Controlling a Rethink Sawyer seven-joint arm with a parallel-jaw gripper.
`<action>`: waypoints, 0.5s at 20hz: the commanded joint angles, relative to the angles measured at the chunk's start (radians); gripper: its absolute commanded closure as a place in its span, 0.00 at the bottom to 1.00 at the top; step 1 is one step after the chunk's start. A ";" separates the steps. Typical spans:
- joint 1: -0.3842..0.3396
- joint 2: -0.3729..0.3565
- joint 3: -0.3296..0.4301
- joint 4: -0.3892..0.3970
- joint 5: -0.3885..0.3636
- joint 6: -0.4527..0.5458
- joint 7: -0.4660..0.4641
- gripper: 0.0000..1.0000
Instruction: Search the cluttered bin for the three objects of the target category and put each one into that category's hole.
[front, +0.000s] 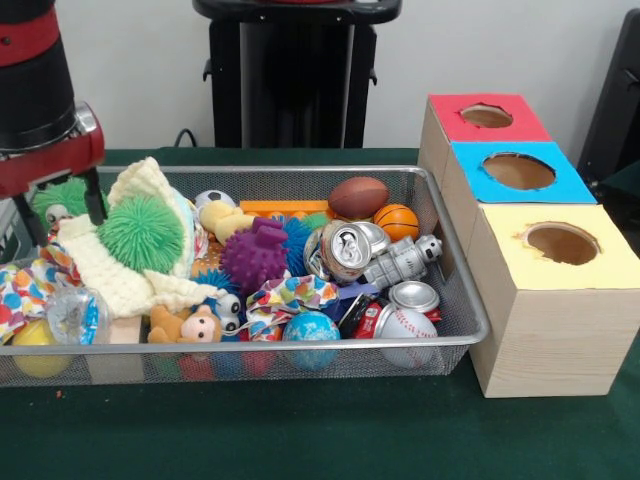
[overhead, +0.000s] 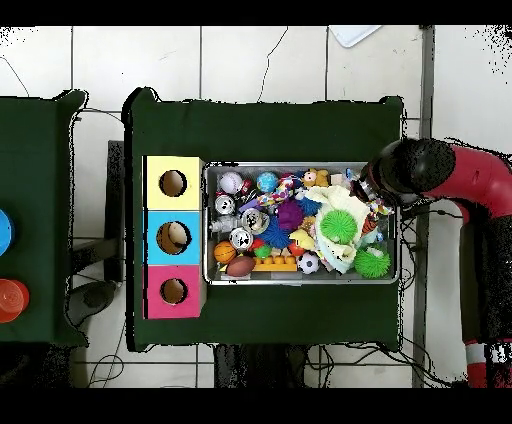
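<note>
Clutter is the hazard — the tool (front: 65, 205), its fingers open, hangs over the wire bin's (front: 455, 275) end farthest from the holed boxes (front: 545, 260); the cream knitted cloth (front: 120, 265) could snag and drag out — target category unclear.

One wire bin (front: 455, 300) holds the clutter. Beside it stand three boxes, each with one hole: a red box (front: 520, 125), a blue box (front: 575, 185) and a yellow box (front: 610, 265). Three crushed cans show: one (front: 345, 247), a second (front: 414, 296), a third (front: 375, 235). Balls counted: one football (front: 358, 197), one basketball (front: 397, 221), one baseball (front: 405, 322), one soccer ball (front: 213, 199), one globe ball (front: 311, 328). Spiky balls: two green (front: 142, 232) (front: 62, 197), one purple (front: 254, 258), some blue. One toy robot (front: 402, 262) and one plush monkey (front: 185, 325) lie there.
</note>
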 joint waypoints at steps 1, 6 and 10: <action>-0.013 0.028 -0.001 0.142 0.006 -0.042 -0.076 0.00; -0.015 0.059 -0.001 0.121 -0.015 -0.061 -0.087 0.00; -0.014 0.081 -0.001 0.104 -0.047 -0.102 -0.108 0.00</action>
